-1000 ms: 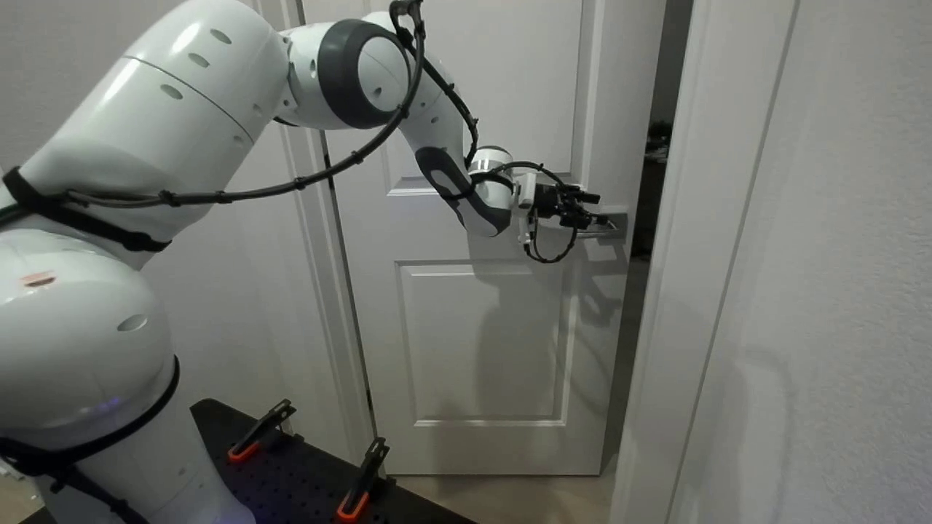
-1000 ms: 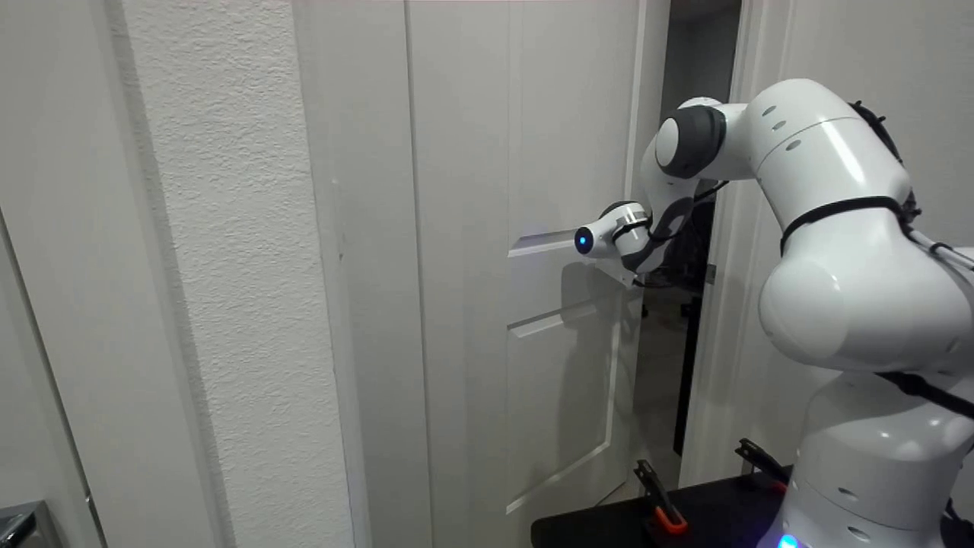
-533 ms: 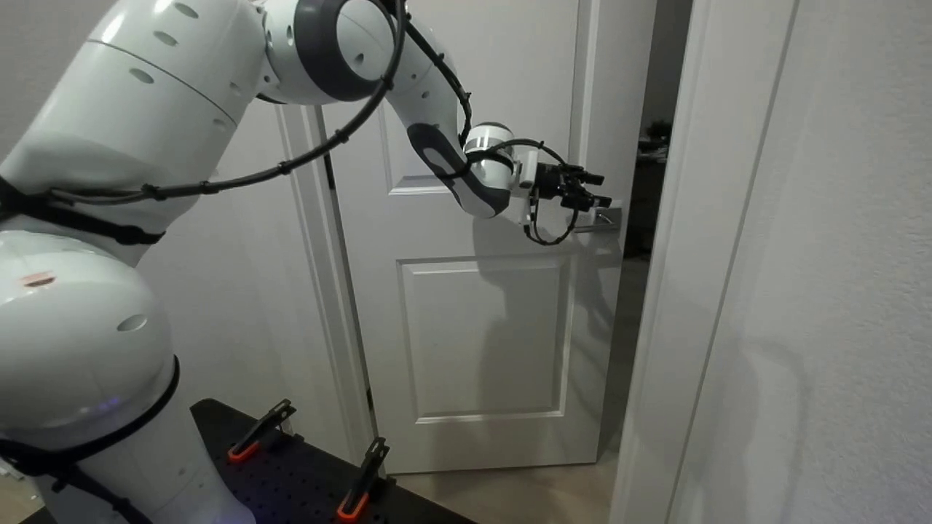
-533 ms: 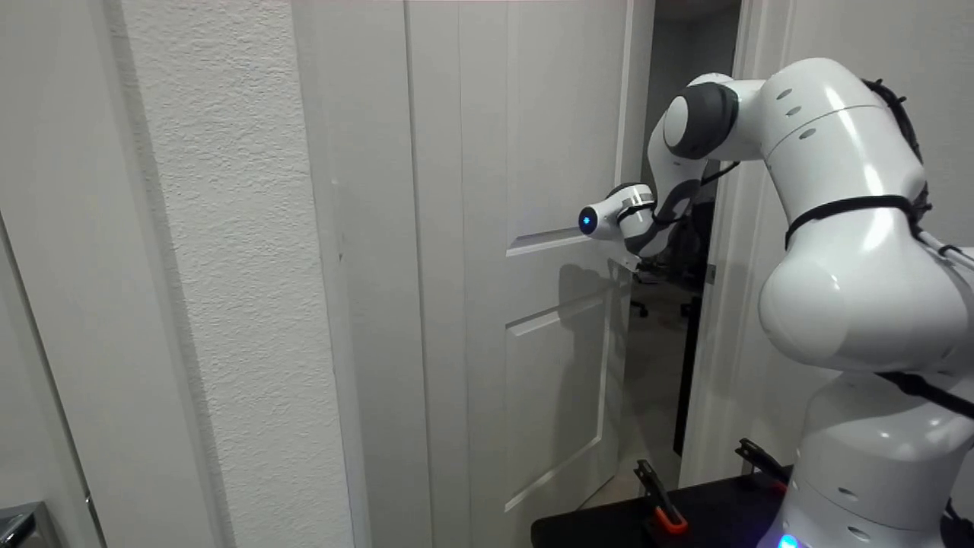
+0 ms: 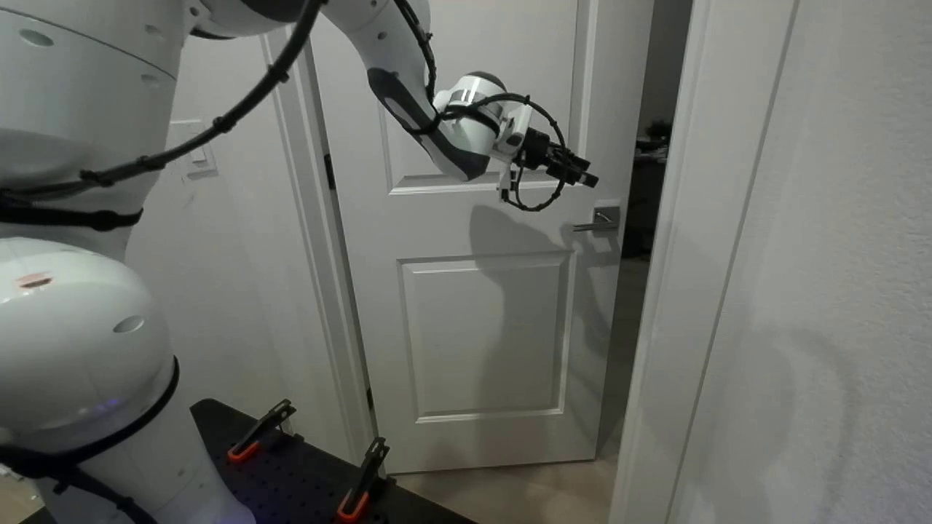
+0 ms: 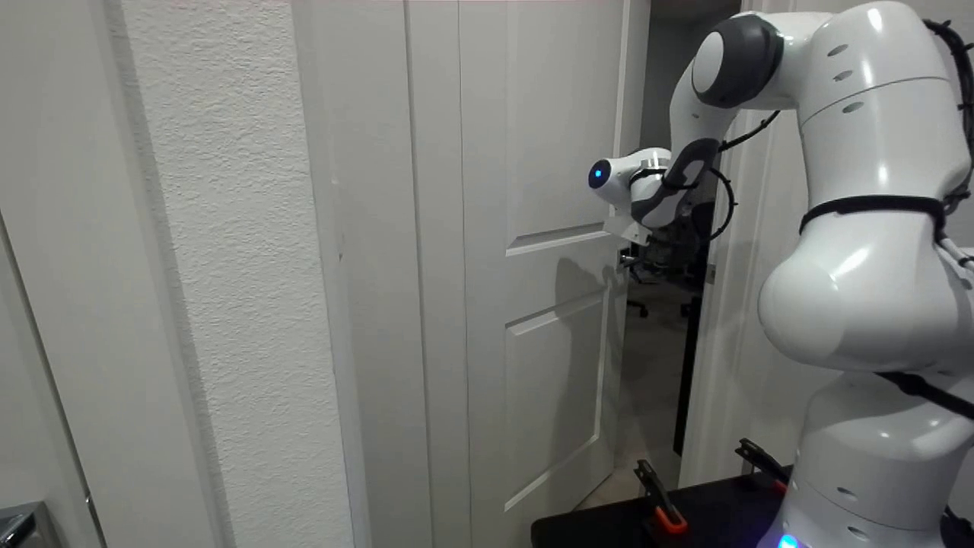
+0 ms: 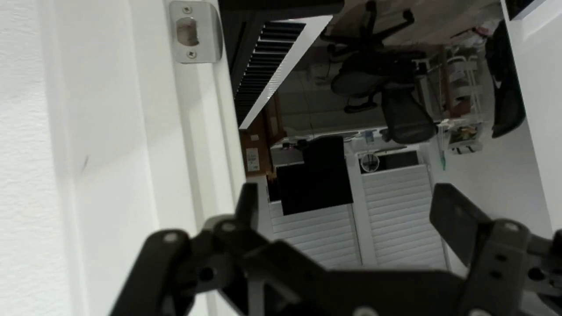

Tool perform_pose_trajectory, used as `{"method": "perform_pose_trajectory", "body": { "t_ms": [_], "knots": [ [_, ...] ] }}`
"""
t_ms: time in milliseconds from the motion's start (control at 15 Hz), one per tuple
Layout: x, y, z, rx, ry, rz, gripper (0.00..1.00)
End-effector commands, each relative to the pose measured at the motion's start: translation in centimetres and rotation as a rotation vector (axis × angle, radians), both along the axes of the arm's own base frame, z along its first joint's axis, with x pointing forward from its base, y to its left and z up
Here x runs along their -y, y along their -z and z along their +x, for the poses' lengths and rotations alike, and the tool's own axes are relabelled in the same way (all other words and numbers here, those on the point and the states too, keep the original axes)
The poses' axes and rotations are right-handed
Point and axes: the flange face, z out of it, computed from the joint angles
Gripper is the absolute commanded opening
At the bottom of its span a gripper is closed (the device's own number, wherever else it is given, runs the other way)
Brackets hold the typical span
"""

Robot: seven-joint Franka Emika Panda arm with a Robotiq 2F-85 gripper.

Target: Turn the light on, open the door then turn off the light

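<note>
A white robot arm (image 6: 837, 289), fingers (image 7: 456, 215) spread wide apart, extends before a panelled white door (image 5: 451, 236) standing partly open. In an exterior view the fingers show above the silver lever handle (image 5: 600, 225) and clear of it. On the wall (image 5: 233, 255) by the door's hinges (image 5: 329, 172), from where we stand, a black cable (image 5: 218, 127) crosses in front of a white switch plate (image 5: 201, 160), hiding part of it. Beyond the fingers, in the wrist view, are an office chair (image 7: 406, 118) and white window blinds (image 7: 401, 210); a metal strike plate (image 7: 207, 33) sits on the door frame (image 5: 692, 262). Two black-and-orange clamps (image 5: 362, 480) stand at the edge of the black desk (image 5: 287, 480) carrying the arm.
</note>
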Motion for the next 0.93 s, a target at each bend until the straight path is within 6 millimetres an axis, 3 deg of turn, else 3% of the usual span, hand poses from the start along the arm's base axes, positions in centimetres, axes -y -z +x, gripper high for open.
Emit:
{"method": "perform_pose_trajectory", "body": {
  "t_ms": [0, 400, 867],
  "knots": [
    [-1.5, -3.8, -4.4, -0.101, -0.055, 0.077, 1.0],
    [-4.2, -8.1, -9.1, -0.285, -0.166, 0.224, 1.0],
    [-6.6, -12.5, -13.0, -0.457, -0.3, 0.365, 1.0]
  ]
}}
